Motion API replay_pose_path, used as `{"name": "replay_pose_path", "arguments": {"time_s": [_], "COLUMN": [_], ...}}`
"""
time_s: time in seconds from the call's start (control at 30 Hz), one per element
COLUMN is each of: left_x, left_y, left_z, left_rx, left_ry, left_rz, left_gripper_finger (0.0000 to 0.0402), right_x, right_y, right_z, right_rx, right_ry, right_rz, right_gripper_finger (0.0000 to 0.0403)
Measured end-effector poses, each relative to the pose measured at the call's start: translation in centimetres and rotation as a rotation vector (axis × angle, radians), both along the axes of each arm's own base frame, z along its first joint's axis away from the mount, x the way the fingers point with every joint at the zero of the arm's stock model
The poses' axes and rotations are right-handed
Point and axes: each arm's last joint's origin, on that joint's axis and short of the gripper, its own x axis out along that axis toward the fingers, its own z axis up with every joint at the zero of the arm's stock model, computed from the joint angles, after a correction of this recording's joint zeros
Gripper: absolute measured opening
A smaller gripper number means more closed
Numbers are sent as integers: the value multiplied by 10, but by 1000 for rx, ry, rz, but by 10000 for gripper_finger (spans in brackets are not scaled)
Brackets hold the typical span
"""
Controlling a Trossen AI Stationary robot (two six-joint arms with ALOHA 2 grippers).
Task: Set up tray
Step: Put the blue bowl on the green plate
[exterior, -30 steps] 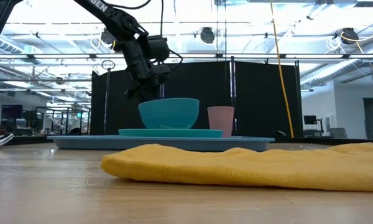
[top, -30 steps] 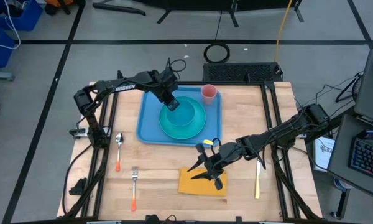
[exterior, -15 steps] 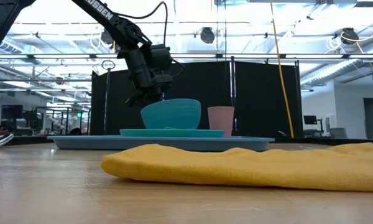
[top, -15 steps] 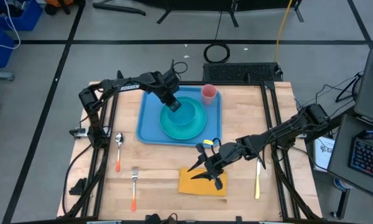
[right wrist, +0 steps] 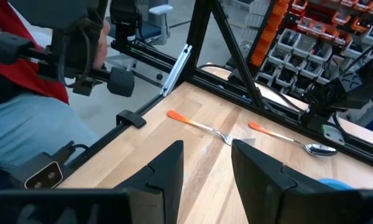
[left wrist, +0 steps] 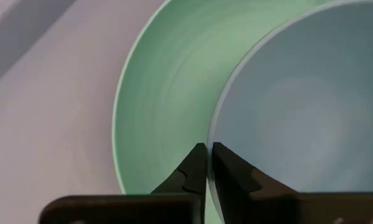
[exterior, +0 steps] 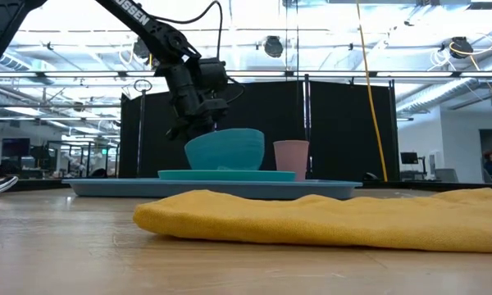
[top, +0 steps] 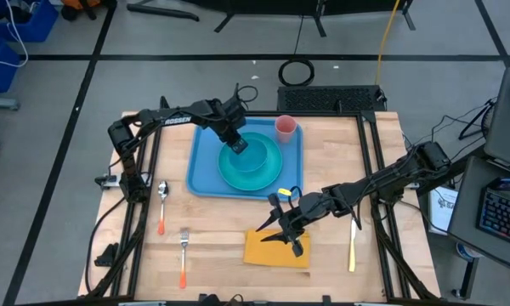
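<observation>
Tray [top: 202, 166] sat upper centre of the high view, on the wooden table [top: 212, 234]. On it: teal plate [top: 272, 172], teal bowl [top: 257, 153] on the plate, pink cup [top: 286, 128] in the tray's upper-right corner.

Left gripper [top: 236, 144] was at the bowl's upper-left rim. In the left wrist view its fingers [left wrist: 189, 174] were pinched nearly together on the bowl's rim [left wrist: 212, 134], with only a thin gap visible. In the low view the bowl [exterior: 225, 150] looked tilted, the side under the gripper [exterior: 198, 123] raised, the other side on the plate [exterior: 226, 174].

Right gripper [top: 284, 231] hung over the upper edge of the orange-yellow napkin [top: 268, 252], lower centre of the high view. Its fingers [right wrist: 165, 163] stood apart with nothing between them in the right wrist view.

Spoon [top: 162, 202] and fork [top: 184, 253] lay lower left on the table, both orange-handled. Yellow-handled knife [top: 352, 246] lay at right, apart from the napkin.
</observation>
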Motion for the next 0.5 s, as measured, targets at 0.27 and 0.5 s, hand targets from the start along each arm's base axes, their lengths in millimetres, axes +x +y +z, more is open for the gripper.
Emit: {"name": "replay_pose_path", "arguments": {"time_s": [0.27,0.5], "left_x": [-1,-1], "left_y": [-1,-1], "left_z": [-1,0], "left_rx": [-13,-27], "left_ry": [6,2], "left_rz": [1,3], "left_gripper_finger": [21,20], "right_x": [0,0], "right_y": [0,0], "right_z": [0,0], "right_rx": [0,0], "right_ry": [0,0], "right_rz": [0,0], "right_gripper_finger": [128,128]}}
